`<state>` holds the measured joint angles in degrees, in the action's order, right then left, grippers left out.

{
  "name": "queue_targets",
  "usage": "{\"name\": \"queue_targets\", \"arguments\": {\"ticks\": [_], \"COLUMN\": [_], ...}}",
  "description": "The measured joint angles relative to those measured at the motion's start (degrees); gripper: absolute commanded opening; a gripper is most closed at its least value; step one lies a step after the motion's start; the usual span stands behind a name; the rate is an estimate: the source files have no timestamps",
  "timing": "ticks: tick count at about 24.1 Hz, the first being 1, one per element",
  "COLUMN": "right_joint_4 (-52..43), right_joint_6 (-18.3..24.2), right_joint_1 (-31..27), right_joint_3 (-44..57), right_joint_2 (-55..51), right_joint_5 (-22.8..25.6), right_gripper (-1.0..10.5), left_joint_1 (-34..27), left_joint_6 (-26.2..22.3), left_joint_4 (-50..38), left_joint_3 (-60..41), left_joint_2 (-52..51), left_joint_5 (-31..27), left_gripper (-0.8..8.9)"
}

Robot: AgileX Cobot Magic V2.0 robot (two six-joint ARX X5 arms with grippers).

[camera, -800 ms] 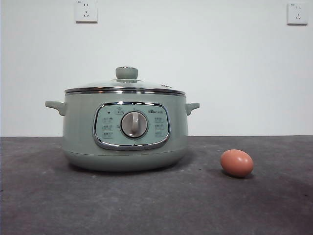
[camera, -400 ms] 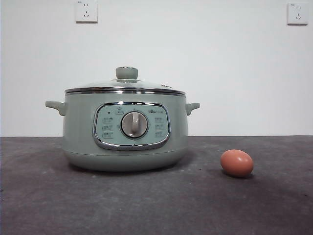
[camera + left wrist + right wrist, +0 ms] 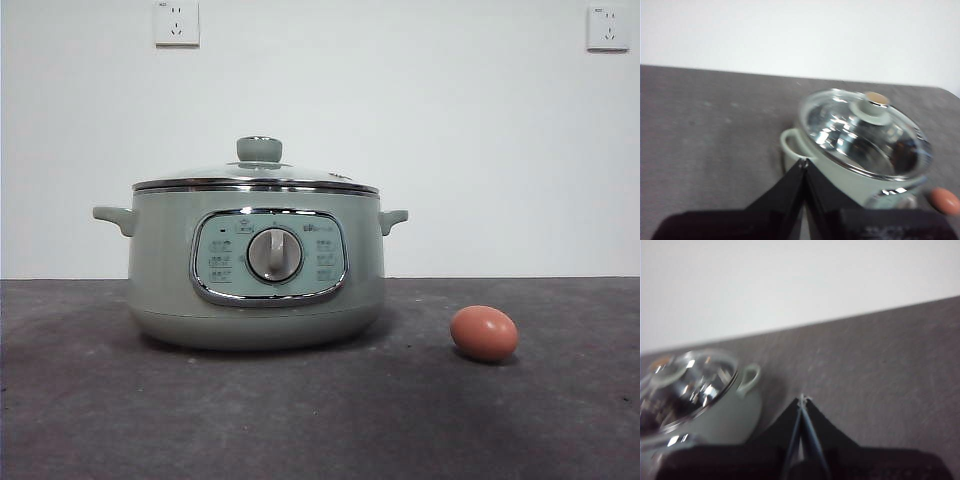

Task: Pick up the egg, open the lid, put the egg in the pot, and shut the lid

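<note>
The lid (image 3: pixel 256 176) is seated on the pot (image 3: pixel 255 262) — the egg (image 3: pixel 484 333) is laid apart on the tabletop (image 3: pixel 320 420); both grippers' jaws are held together.

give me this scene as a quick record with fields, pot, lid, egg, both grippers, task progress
pot: large round sage-green electric pot, upright on the dark grey table
lid: round clear glass lid with green knob, closed on pot
egg: small brown-orange oval egg, on table beside pot, apart from it
left gripper: shut, empty, near a pot handle
right gripper: shut, empty, above table
progress: no step done yet
</note>
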<state>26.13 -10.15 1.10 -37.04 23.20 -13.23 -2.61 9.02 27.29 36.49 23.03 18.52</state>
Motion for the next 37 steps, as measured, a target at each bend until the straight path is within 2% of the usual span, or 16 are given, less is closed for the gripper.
{"name": "queue_targets", "arguments": {"ticks": [8, 13, 17, 18, 19, 21, 22, 23, 30, 37], "right_joint_4": [18.14, 24.35, 25.44, 25.57, 25.83, 26.38, 26.62, 26.64, 28.11, 28.20], "right_joint_6": [9.79, 13.49, 15.32, 15.47, 15.69, 15.78, 15.78, 15.78, 15.87, 15.76], "right_joint_1": [0.00, 0.00, 0.00, 0.00, 0.00, 0.00, 0.00, 0.00, 0.00, 0.00], "right_joint_3": [-16.70, -22.16, -24.04, -24.22, -24.35, -24.35, -24.35, -24.35, -24.35, -24.35], "right_joint_2": [12.17, 15.82, 17.07, 17.25, 17.42, 17.62, 17.75, 17.81, 18.34, 19.02], "right_joint_5": [-7.82, -8.72, -8.72, -8.72, -8.72, -8.72, -8.72, -8.72, -9.31, -10.40], "right_gripper": [-0.1, -0.1, 0.2, 0.6, 1.4, 4.5, 5.7, 6.2, 6.2, 6.2], "left_joint_1": [0.00, 0.00, 0.00, 0.00, 0.00, 0.00, 0.00, 0.00, 1.01, 6.62], "left_joint_6": [-5.09, -8.39, -9.62, -9.70, -9.77, -9.92, -9.94, -9.97, -10.08, -10.36], "left_joint_4": [12.33, 19.21, 20.24, 20.22, 20.31, 20.55, 20.57, 20.59, 20.59, 13.97], "left_joint_3": [14.16, 19.28, 20.83, 20.87, 20.92, 21.51, 21.88, 22.18, 23.63, 26.12], "left_joint_2": [8.66, 11.32, 12.48, 12.57, 12.70, 13.09, 13.25, 13.27, 16.20, 26.77], "left_joint_5": [8.02, 9.05, 9.75, 10.14, 10.32, 10.67, 11.13, 11.65, 13.18, 12.76], "left_gripper": [-0.06, -0.05, 0.19, 0.64, 1.50, 5.04, 6.13, 6.28, 6.28, 6.27]}}
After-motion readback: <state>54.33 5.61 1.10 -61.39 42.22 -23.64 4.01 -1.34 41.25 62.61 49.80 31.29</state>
